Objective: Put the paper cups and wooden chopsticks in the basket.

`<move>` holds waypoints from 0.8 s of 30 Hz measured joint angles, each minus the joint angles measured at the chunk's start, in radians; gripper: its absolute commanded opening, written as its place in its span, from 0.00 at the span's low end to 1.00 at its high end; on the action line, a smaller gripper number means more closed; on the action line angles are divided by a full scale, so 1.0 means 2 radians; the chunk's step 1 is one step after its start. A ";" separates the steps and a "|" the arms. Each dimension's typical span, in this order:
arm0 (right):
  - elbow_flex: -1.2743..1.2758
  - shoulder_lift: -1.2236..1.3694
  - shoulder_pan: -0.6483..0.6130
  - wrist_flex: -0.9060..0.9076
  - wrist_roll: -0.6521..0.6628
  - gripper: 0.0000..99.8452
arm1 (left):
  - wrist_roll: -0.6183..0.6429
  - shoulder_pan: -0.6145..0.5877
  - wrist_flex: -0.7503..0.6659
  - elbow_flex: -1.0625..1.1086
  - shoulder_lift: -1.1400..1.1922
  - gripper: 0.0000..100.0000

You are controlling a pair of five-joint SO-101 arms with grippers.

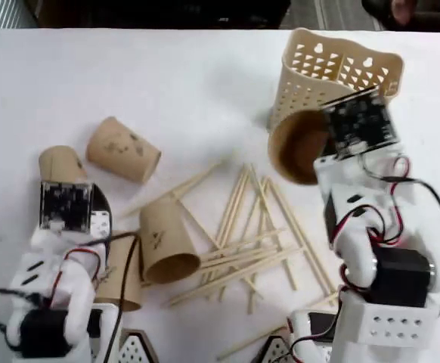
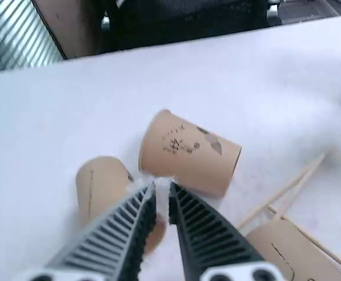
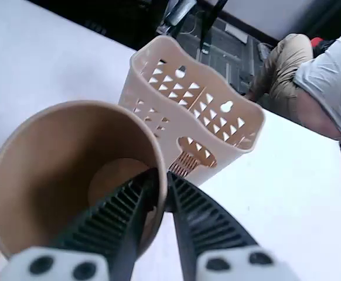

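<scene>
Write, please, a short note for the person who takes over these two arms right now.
Right gripper: shut on the wall of a held cup, beside the basket, not yet inside.
Left gripper: shut, at a lying cup; a grip on it is unclear.
On the table: a printed cup, a middle cup, a near cup, and scattered chopsticks.
Done: nothing seen in the basket.
Left: all five cups and all chopsticks.
</scene>
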 measured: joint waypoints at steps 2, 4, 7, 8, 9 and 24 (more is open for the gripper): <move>-0.031 0.013 0.013 -0.004 -0.012 0.02 | -0.015 0.000 0.000 -0.013 0.000 0.07; -0.054 0.029 0.024 -0.019 -0.028 0.02 | -0.019 0.000 0.000 -0.018 0.000 0.07; -0.077 0.058 0.041 -0.061 -0.048 0.02 | -0.020 0.000 0.000 -0.018 0.000 0.06; -0.080 0.071 0.047 -0.077 -0.054 0.02 | -0.020 0.000 0.000 -0.018 0.000 0.06; -0.081 0.083 0.052 -0.094 -0.061 0.02 | -0.020 0.001 0.000 -0.018 0.000 0.06; -0.082 0.257 0.112 -0.244 -0.087 0.02 | -0.020 0.001 0.000 -0.018 0.000 0.06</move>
